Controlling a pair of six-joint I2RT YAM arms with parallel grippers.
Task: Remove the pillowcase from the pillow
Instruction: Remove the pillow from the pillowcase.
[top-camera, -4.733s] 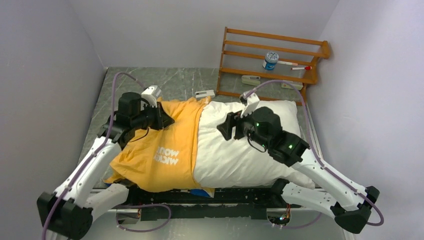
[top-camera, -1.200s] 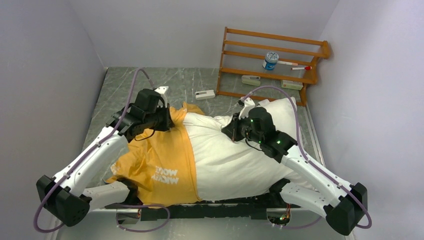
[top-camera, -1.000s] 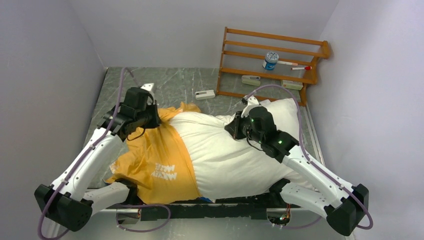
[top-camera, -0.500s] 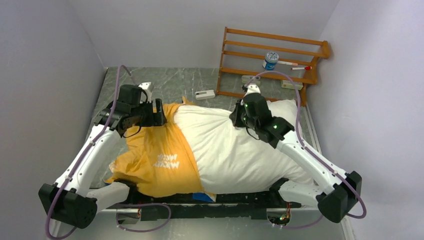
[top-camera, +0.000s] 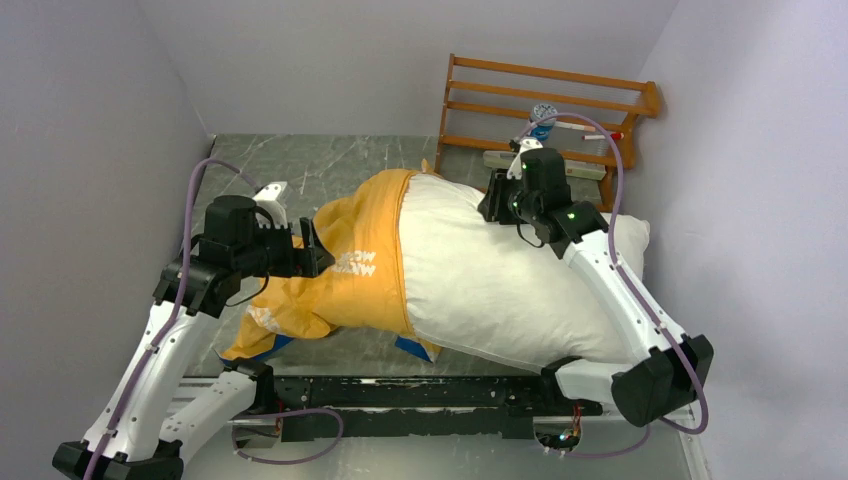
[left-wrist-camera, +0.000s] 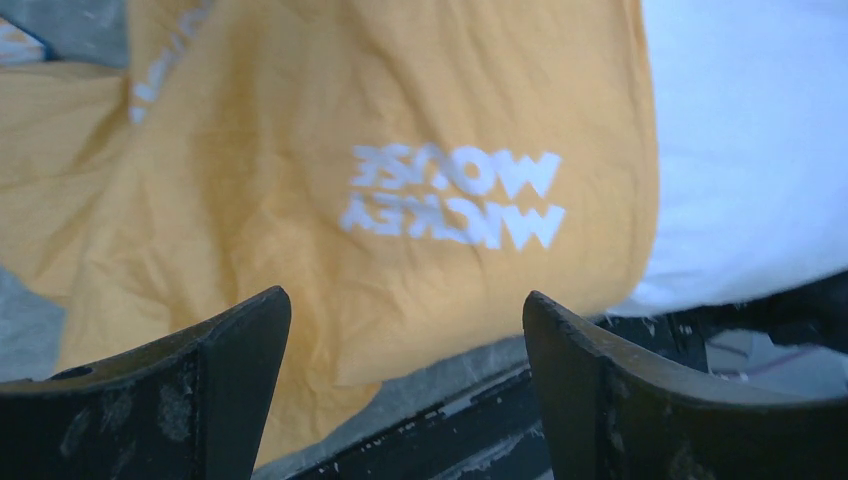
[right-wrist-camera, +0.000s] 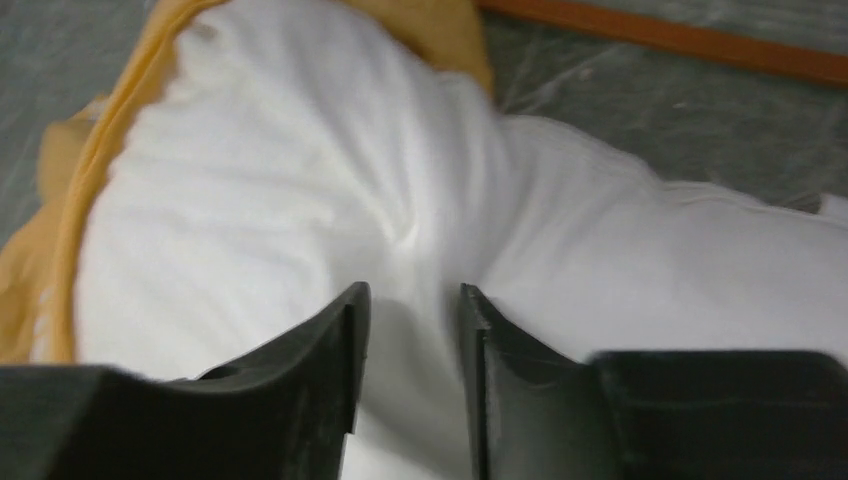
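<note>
The white pillow (top-camera: 500, 290) lies slanted across the table, its far end raised. The orange-yellow pillowcase (top-camera: 355, 270) covers only its left end, and blue corners (top-camera: 415, 347) peek out beneath. My left gripper (top-camera: 312, 255) hovers just left of the pillowcase (left-wrist-camera: 400, 120), open, with nothing between its fingers (left-wrist-camera: 230, 350); the left gripper (left-wrist-camera: 407, 300) sees white lettering and the pillow (left-wrist-camera: 740, 150) to the right. My right gripper (top-camera: 490, 205) sits at the pillow's far edge. In the right wrist view the right gripper (right-wrist-camera: 412, 290) has its jaws parted, with a puckered fold of pillow (right-wrist-camera: 300, 170) between them.
A wooden rack (top-camera: 545, 110) stands at the back right, right behind the right wrist, with a blue jar (top-camera: 543, 110) on it. Grey walls close in on three sides. A black rail (top-camera: 400, 390) runs along the table's near edge.
The pillow's far end rose and swung toward the rack with the right gripper, whose jaws have parted. The left gripper let go of the pillowcase, opened wide and drew back leftward.
</note>
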